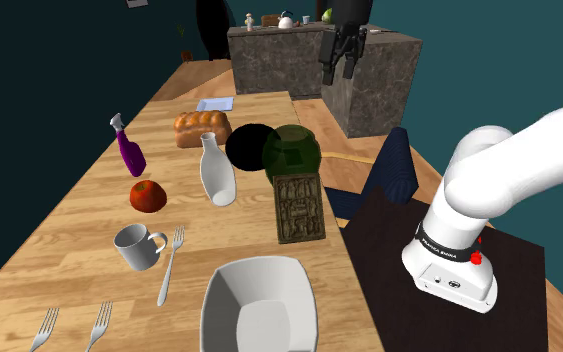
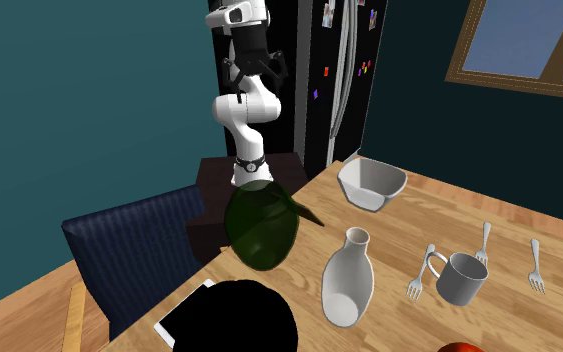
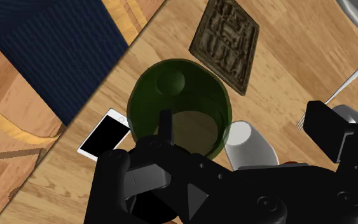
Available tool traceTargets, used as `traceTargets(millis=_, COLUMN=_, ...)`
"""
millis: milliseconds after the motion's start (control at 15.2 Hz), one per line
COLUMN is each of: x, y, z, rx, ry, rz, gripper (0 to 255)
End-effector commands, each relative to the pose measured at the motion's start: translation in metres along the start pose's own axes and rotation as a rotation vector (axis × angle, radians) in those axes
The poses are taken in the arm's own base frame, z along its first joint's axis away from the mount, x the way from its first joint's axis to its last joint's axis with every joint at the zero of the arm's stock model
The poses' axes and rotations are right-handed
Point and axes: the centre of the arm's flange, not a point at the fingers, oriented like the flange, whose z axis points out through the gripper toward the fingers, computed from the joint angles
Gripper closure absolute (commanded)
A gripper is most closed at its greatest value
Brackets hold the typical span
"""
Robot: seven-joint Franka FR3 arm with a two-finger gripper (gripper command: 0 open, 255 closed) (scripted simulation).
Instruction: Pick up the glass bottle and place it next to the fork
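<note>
Broadly, a long wooden table [image 1: 69, 230] runs from the shoulder view's bottom edge to its upper middle. A white arm [image 1: 509, 170] rises from the lower right of that frame. In the second exterior view it stands tall at the top centre. A dark blue chair [image 2: 129, 250] sits at the table's edge, in the lower left of the second exterior view.

A white bowl [image 1: 259, 305] rests at the bottom centre of the shoulder view. A round green jar [image 1: 291, 152], see-through, stands at the centre of that frame. Just left of it is a black ball shape [image 1: 249, 148]. A carved brown slab [image 1: 298, 207] lies just below the jar.

The bottle [image 1: 217, 170] is drawn plain white. It stands upright on the table, left of centre in the shoulder view, beside the black shape. In the wrist view the bottle [image 3: 250, 143] shows just beside the jar [image 3: 177, 105].

The gripper [image 1: 338, 74] hangs high at the top middle of the shoulder view, well apart from the bottle. Its fingers stand wide apart and clasp nothing.

A white mug [image 1: 139, 246] sits at the lower left, below the bottle. A fork [image 1: 172, 262] lies just right of the mug, apart from the bottle.
</note>
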Motion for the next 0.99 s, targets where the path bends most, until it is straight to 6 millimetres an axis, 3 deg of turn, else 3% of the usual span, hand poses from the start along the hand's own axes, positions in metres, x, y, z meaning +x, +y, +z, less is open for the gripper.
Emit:
traceTargets(millis=0, x=0.0, y=0.0, z=0.0, rx=0.0, ry=0.0, rz=0.0, gripper=0)
traceTargets(millis=924, x=0.141, y=-0.07, z=0.095, rx=-0.044, ry=0.025, rz=-0.113, gripper=0)
